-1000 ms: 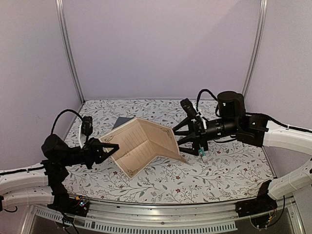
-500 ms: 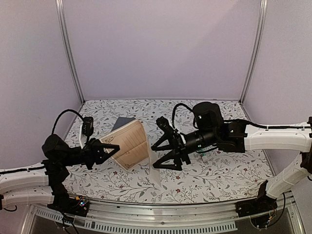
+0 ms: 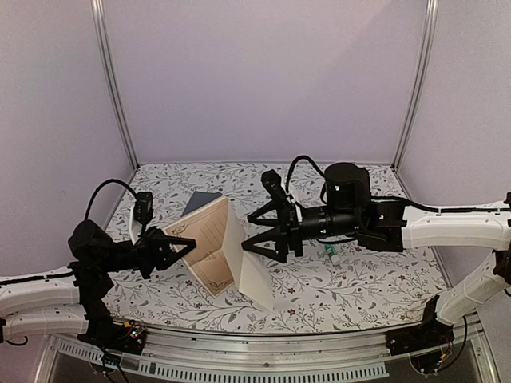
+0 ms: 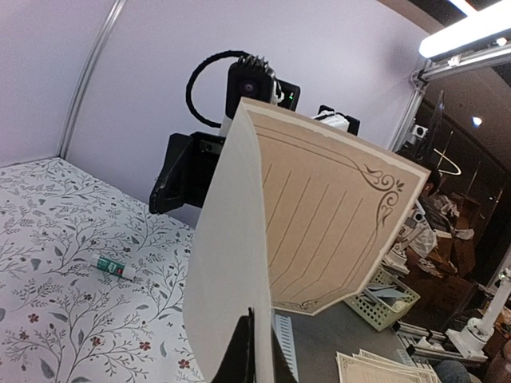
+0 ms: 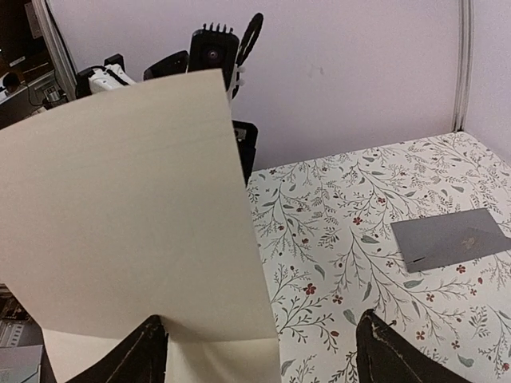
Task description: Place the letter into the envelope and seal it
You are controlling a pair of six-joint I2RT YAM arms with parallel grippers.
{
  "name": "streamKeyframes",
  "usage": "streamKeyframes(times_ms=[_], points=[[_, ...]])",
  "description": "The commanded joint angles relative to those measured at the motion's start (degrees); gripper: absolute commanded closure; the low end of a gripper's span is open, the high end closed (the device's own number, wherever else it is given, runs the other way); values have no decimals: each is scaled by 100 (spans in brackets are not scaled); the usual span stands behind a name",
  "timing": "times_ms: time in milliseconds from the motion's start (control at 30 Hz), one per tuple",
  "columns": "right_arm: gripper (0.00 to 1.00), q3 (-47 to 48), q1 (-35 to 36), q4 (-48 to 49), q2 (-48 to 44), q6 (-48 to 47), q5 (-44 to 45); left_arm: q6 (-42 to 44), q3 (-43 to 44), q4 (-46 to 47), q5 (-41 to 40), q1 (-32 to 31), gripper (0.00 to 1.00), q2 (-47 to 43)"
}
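Observation:
The tan letter (image 3: pixel 209 239) is held up in the air, folded into a narrow V with its pale back (image 3: pixel 254 271) toward the right arm. My left gripper (image 3: pixel 190 243) is shut on its left edge; in the left wrist view the fingers (image 4: pixel 246 355) pinch the sheet (image 4: pixel 327 215) from below. My right gripper (image 3: pixel 247 234) is open at the fold's right flap. In the right wrist view that flap (image 5: pixel 136 207) fills the left, its edge between the spread fingertips (image 5: pixel 148 345). The dark grey envelope (image 3: pixel 203 199) lies flat behind the letter, also the envelope (image 5: pixel 451 238) at right.
A small teal-white tube (image 3: pixel 329 253) lies on the floral cloth (image 3: pixel 359 279) under the right arm, also the tube (image 4: pixel 114 268). Metal posts (image 3: pixel 112 80) stand at the back corners. Off the table's edge sit a mesh basket (image 4: pixel 383 297) and stacked sheets (image 4: pixel 383 369).
The right gripper swept left, pushing the letter's right half over, so the wide open V is now a tight fold. The left gripper kept its hold and place.

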Motion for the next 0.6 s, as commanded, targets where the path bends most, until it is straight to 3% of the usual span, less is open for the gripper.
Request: streamKeyframes(times_ms=[0,200,567], points=[[19,-48,42,233,-187,7,561,58,148,198,96,-106,100,-1],[18,23,90,50,94,-100,-384,52,131,221,100,-117,100,-56],[23,198,345,205,599,-289,-454,58,139,237,97,-134,100,6]])
